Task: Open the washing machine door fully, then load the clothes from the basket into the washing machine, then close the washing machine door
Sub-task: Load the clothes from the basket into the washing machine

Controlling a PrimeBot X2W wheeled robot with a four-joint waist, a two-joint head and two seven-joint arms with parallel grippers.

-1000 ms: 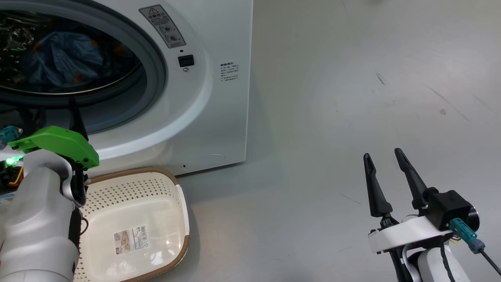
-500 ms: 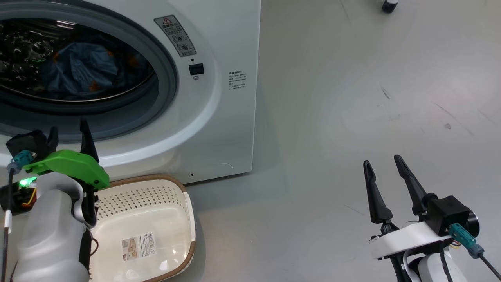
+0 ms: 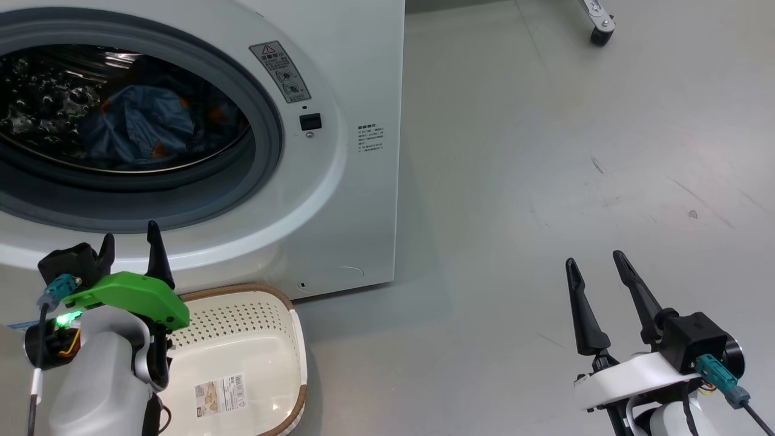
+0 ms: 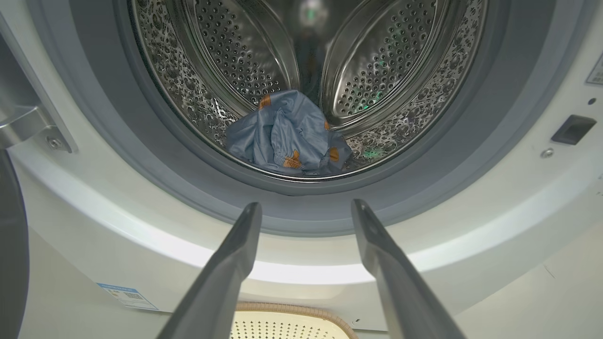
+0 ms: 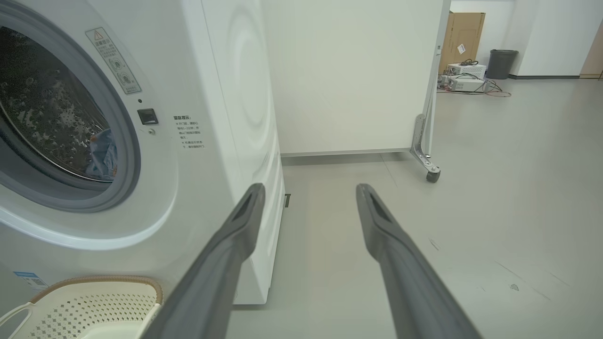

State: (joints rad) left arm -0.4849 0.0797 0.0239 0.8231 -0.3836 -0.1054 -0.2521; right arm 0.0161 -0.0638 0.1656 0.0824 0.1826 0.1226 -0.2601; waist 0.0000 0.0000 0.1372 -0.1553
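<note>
The white washing machine (image 3: 357, 72) stands open, and the light blue clothes (image 3: 142, 127) lie inside its steel drum (image 4: 377, 70). In the left wrist view the clothes (image 4: 287, 136) rest at the drum's bottom, behind the grey gasket (image 4: 179, 179). The metal hinge (image 4: 28, 129) and a dark edge of the door (image 4: 8, 263) show at the far left. My left gripper (image 3: 130, 233) is open and holds nothing, below the drum opening and above the basket (image 3: 242, 339), which holds no clothes. My right gripper (image 3: 594, 259) is open over bare floor to the right.
A caster (image 5: 432, 175) of a white wheeled panel (image 5: 353, 70) stands behind the machine's right side. Far back are a cardboard box (image 5: 466, 33) and a dark bin (image 5: 501, 63). Grey floor (image 3: 545, 181) spreads to the machine's right.
The head camera has shifted, so the machine sits lower and further right in view. My left gripper has drawn back from the drum opening. The right gripper has barely moved.
</note>
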